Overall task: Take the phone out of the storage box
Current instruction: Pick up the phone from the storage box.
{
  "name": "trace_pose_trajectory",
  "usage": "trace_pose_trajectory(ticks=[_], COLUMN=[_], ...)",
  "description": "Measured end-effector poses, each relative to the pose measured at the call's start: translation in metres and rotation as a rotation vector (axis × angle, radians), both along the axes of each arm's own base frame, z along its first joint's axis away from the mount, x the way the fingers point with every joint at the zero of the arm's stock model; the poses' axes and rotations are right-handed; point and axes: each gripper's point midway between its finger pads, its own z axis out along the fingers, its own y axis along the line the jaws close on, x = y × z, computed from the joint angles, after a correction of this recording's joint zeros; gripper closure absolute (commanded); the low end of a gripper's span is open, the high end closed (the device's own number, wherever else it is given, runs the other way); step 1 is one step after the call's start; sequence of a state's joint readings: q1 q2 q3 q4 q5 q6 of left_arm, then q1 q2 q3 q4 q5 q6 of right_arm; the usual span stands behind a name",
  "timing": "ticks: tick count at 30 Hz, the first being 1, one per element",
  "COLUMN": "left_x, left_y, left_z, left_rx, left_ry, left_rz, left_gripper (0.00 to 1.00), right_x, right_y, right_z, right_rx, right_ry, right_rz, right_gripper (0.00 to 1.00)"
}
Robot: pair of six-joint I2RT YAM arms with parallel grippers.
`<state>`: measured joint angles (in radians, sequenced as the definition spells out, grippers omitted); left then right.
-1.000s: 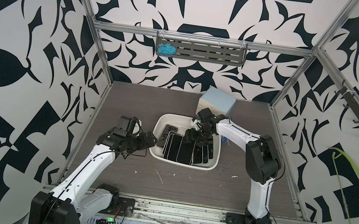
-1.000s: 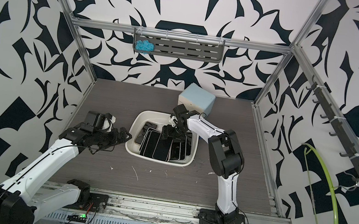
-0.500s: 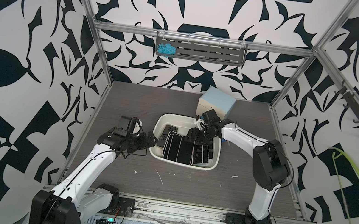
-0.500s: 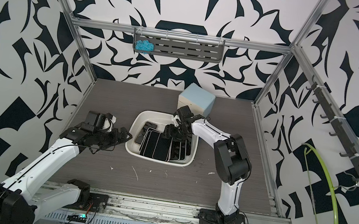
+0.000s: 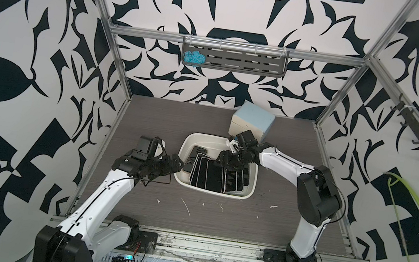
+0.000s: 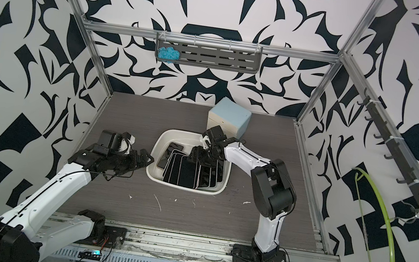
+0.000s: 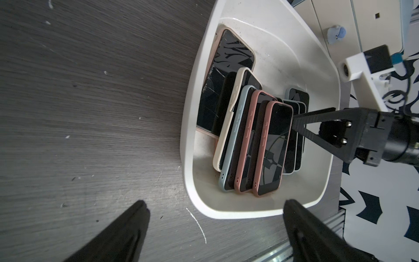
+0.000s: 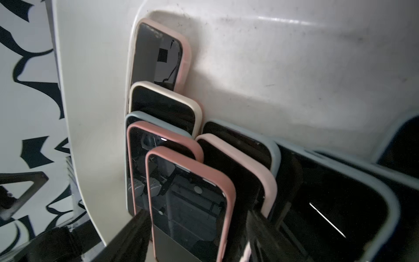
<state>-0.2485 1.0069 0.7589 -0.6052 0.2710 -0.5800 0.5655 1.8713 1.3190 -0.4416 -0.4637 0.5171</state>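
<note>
The storage box [image 5: 203, 137] holds an overlapping row of phones [image 5: 212, 177]. The right gripper [image 8: 197, 213] reaches into the box from its far right corner. Its fingers stand apart on either side of the topmost, pink-cased phone [image 8: 188, 204] at its end, not closed on it. The left gripper [image 7: 215, 202] hovers just outside the box's left rim, spread wide and holding nothing.
</note>
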Motion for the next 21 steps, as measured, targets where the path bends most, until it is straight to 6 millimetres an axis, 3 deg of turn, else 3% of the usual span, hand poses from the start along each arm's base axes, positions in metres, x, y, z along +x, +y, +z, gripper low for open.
trace_pose_trajectory(ticks=[7, 11, 18, 21], left_x=[-0.002, -0.003, -0.006, -0.009], left_y=[0.0, 0.0, 0.001, 0.002], left_z=[0.002, 0.004, 0.009, 0.003], left_rx=[0.0, -0.003, -0.007, -0.002], left_ry=[-0.007, -0.01, -0.031, -0.014], left_rz=[-0.003, -0.004, -0.004, -0.003], left_gripper=[0.01, 0.0, 0.0, 0.0], right_x=[-0.019, -0.031, -0.027, -0.027], right_y=[0.014, 0.018, 0.02, 0.023], right_z=[0.003, -0.014, -0.015, -0.016], right_rx=[-0.197, -0.279, -0.306, -0.324], right_ry=[-0.088, -0.081, -0.103, -0.11], right_rz=[0.078, 0.113, 0.111, 0.114], right_gripper=[0.13, 0.12, 0.12, 0.1])
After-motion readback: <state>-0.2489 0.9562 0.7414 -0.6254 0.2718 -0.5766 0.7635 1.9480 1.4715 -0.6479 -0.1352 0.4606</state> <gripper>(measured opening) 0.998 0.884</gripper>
